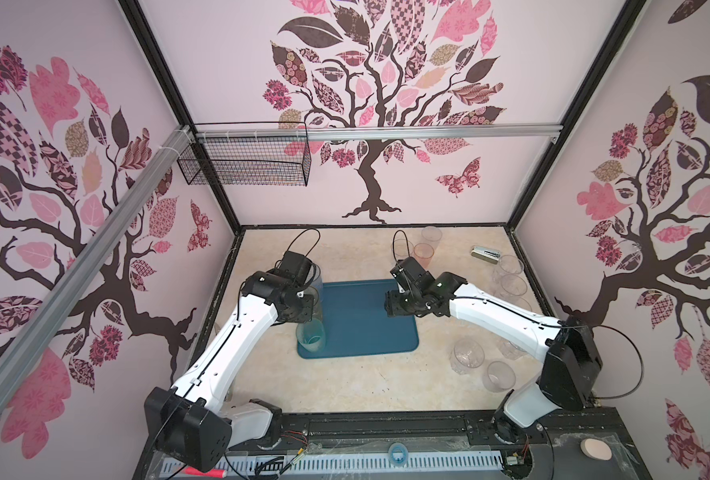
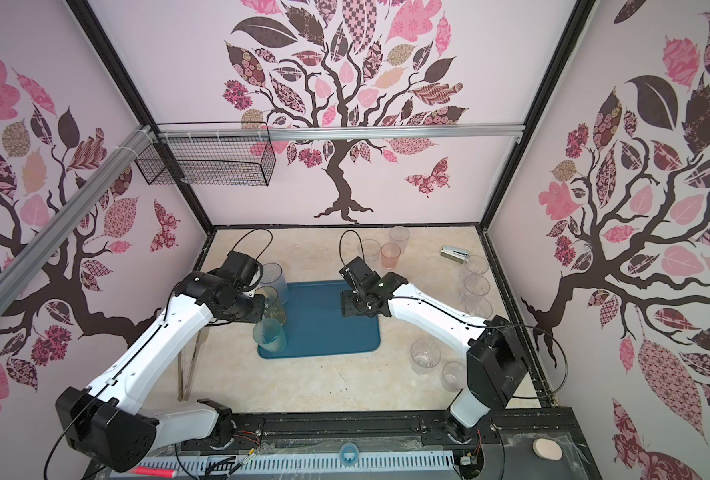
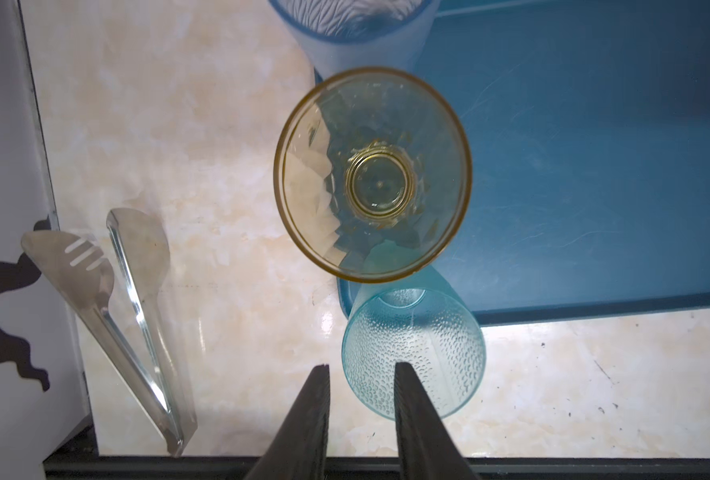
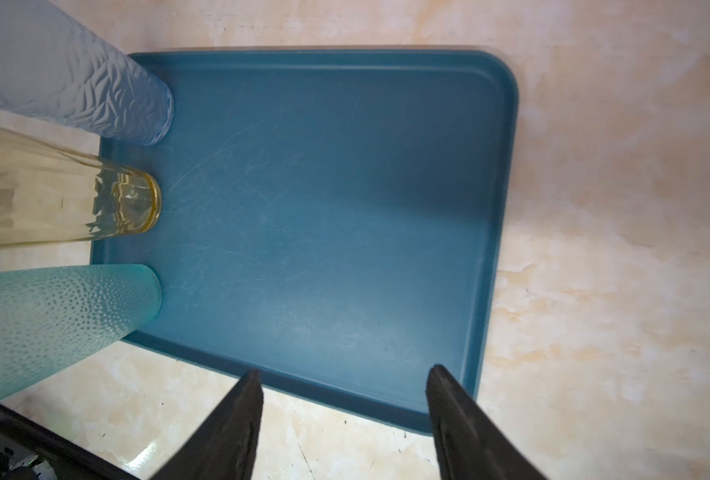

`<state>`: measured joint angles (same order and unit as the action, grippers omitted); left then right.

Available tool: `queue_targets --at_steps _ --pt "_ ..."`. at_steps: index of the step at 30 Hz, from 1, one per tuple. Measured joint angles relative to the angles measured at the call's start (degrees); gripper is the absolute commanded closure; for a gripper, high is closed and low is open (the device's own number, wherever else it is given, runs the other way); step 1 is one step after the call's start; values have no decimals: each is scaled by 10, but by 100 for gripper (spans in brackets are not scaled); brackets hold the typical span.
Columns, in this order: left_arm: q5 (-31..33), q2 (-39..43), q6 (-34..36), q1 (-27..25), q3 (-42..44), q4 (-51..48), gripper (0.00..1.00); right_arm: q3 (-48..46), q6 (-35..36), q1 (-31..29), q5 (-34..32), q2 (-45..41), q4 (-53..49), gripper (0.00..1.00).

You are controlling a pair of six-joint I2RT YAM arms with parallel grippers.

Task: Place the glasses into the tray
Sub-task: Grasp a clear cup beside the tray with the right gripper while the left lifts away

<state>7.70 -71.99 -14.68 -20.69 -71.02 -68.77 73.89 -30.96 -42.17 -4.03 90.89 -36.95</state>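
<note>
Tray: 3 tumblers stand upright in 1 column along its left edge. The blue-grey textured tumbler is at the far corner, the yellow tumbler in the middle and the teal dimpled tumbler at the near corner. They are close together; whether they touch cannot be told. Judgement: packing them against 1 edge keeps the rest of the floor free for the others.

Left gripper: jaws parted a little, pinching nothing. They straddle the teal tumbler's rim wall, 1 finger outside and the other seemingly inside the mouth. Judgement: a rim pinch suits glasses this wide. The glass stands on its own, so this reads as the release of placement 3.

Right gripper: jaws spread wide and empty, above the tray's right side, well apart from the 3 glasses.

Not yet in the tray: at least 8 glasses on the table. Clear tumblers stand right of the tray, and a pink tumbler stands behind it, near a stapler. Metal tongs lie left of the tray, untouched.
</note>
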Motion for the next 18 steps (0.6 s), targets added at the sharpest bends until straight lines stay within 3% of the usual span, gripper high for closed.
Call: queue_targets --at_steps 14,18 --pt "-52 2 -7 -146 -13 205 59 -39 27 158 -68 -81 -85 33" --pt "-52 0 6 -167 4 258 58 -45 23 172 -86 -117 -131 33"
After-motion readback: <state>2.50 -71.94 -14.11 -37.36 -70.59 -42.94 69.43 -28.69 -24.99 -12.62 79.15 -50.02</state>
